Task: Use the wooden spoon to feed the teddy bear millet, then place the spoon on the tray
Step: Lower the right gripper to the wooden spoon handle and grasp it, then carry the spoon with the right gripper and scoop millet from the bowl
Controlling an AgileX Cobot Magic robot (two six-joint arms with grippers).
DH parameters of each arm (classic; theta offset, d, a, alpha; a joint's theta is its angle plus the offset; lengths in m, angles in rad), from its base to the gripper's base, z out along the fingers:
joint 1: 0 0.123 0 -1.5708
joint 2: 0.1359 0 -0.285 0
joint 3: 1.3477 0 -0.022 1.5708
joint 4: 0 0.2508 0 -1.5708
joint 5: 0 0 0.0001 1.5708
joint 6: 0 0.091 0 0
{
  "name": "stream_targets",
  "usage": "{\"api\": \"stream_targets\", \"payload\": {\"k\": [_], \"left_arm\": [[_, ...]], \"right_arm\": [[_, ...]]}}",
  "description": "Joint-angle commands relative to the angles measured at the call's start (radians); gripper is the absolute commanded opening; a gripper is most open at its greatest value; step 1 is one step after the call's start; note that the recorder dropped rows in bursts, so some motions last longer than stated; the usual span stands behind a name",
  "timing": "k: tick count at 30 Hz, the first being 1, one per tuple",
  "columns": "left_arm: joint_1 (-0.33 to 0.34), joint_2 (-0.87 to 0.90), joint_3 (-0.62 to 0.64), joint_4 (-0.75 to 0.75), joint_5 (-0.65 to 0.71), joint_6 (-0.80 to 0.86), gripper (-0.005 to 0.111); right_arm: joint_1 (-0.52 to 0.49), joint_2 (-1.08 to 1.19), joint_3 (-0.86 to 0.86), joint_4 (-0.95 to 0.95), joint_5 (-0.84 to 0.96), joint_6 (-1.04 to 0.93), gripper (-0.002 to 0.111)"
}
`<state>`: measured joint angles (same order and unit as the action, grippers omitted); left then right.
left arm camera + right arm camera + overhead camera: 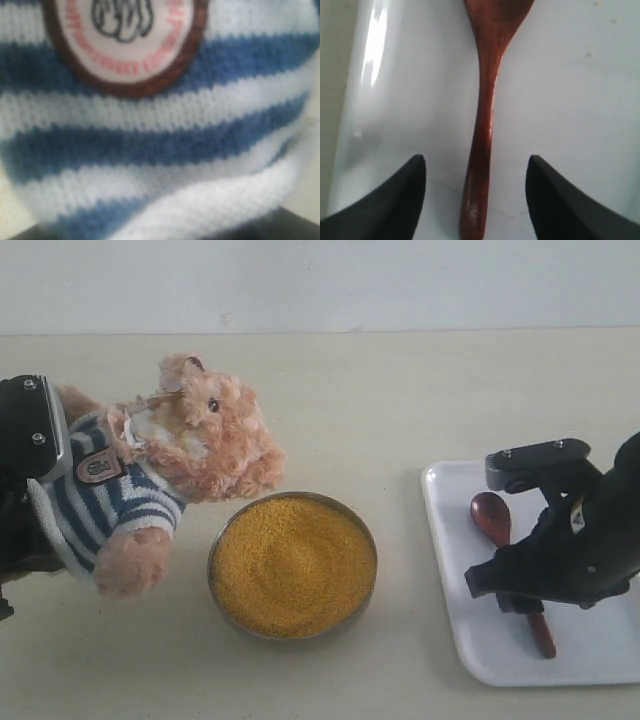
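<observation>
The teddy bear hangs tilted at the left, its face leaning over the metal bowl of millet. My left gripper grips the bear's body from the front; the striped shirt and badge fill the left wrist view and hide the fingers. The wooden spoon lies flat on the white tray at the right. My right gripper hangs open just above it. Its black fingers stand on either side of the spoon handle without touching it.
The bowl's rim sits in the middle of the beige table, between the bear and the tray. A few millet grains lie on the tray surface. A pale wall runs along the far table edge.
</observation>
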<state>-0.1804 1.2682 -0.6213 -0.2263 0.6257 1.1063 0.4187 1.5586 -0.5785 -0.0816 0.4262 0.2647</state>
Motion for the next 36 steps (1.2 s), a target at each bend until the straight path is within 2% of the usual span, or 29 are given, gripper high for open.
{"api": "stream_targets", "payload": {"k": [1,4,5,6,9,17,22,26,33,36], "left_arm": [[-0.004,-0.01,0.0,-0.01,-0.008,-0.015,0.004],[-0.004,-0.01,0.0,-0.01,-0.008,-0.015,0.004],[-0.004,-0.01,0.0,-0.01,-0.008,-0.015,0.004],[-0.004,-0.01,0.0,-0.01,-0.006,-0.015,0.004],[-0.004,-0.01,0.0,-0.01,-0.004,-0.015,0.004],[-0.004,-0.01,0.0,-0.01,-0.008,-0.03,0.004],[-0.004,-0.01,0.0,0.104,-0.073,-0.253,0.004],[-0.004,-0.01,-0.005,0.212,-0.079,-0.466,0.004],[-0.004,0.006,-0.012,0.235,-0.048,-0.676,0.004],[-0.004,0.024,-0.022,0.235,-0.019,-0.727,0.004]], "right_arm": [[0.001,0.063,0.023,0.016,-0.069,-0.001,0.056],[0.001,0.109,0.023,0.016,-0.089,-0.001,0.054],[0.001,0.12,0.023,0.016,-0.092,-0.001,0.049],[0.001,0.128,0.023,0.016,-0.092,-0.001,0.04],[0.001,0.121,0.02,0.016,-0.069,-0.006,0.0],[0.001,-0.055,-0.078,0.007,0.144,-0.093,0.0],[0.051,-0.19,-0.2,-0.009,0.337,-0.196,0.0],[0.214,-0.234,-0.305,-0.064,0.454,-0.239,0.0],[0.584,-0.131,-0.428,-0.422,0.678,-0.144,0.0],[0.702,-0.032,-0.472,-0.59,0.795,-0.106,0.0]]}}
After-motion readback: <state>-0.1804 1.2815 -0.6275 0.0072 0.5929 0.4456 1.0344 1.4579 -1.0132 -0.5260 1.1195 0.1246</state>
